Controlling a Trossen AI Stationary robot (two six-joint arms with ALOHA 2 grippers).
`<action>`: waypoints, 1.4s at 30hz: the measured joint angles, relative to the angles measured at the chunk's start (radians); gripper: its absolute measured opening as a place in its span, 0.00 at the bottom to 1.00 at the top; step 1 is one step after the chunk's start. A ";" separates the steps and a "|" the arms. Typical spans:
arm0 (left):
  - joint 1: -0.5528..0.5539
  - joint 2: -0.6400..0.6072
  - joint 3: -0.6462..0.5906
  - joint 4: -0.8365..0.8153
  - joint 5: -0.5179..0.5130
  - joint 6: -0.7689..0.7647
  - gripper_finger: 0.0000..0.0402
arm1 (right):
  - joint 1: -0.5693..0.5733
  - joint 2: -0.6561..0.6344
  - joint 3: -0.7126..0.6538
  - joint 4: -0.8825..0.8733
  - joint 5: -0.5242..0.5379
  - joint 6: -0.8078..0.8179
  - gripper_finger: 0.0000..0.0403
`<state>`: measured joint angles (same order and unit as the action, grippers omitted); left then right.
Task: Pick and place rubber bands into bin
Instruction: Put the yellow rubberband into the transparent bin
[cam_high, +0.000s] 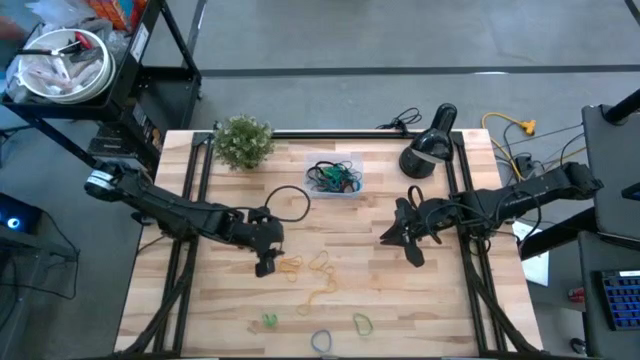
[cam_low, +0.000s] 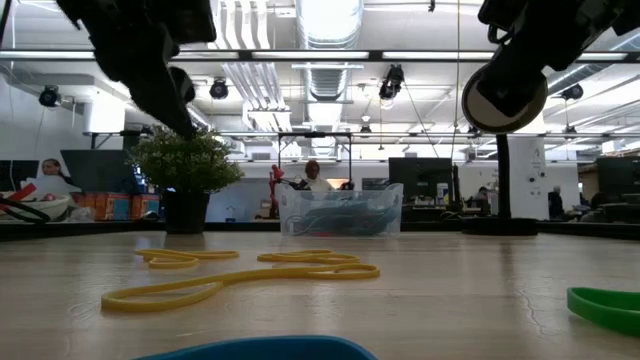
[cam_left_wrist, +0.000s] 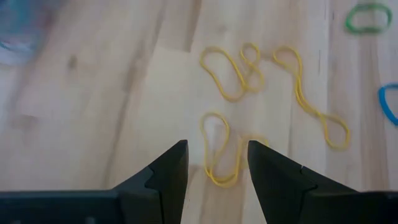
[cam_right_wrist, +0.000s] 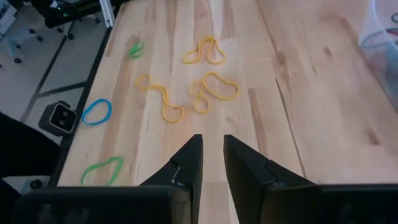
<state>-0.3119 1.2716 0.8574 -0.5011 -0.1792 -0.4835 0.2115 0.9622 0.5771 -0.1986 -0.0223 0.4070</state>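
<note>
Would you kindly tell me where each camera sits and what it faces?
High: overhead, straight down on the table, both arms.
Low: tabletop level, facing the bin and room; arms overhead.
Left wrist: above yellow rubber bands, open left gripper below.
Right wrist: across the table, right gripper in front.
Shared: both wrist views show the yellow bands.

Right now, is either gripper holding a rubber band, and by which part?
Nothing is held. The left gripper hovers open over a yellow rubber band; the right gripper is empty, jaws narrowly apart.
</note>
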 joint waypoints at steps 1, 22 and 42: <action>0.000 0.009 0.000 -0.004 0.018 0.000 0.37 | 0.000 0.003 -0.004 0.003 0.000 0.005 0.15; -0.008 0.272 0.002 0.046 0.122 0.022 0.37 | 0.000 0.007 -0.013 0.053 0.004 -0.014 0.15; -0.008 0.375 0.002 0.081 0.071 0.046 0.35 | 0.000 0.007 -0.013 0.055 0.027 -0.018 0.14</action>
<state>-0.3199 1.6467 0.8597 -0.4196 -0.1085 -0.4377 0.2115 0.9691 0.5644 -0.1438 0.0044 0.3893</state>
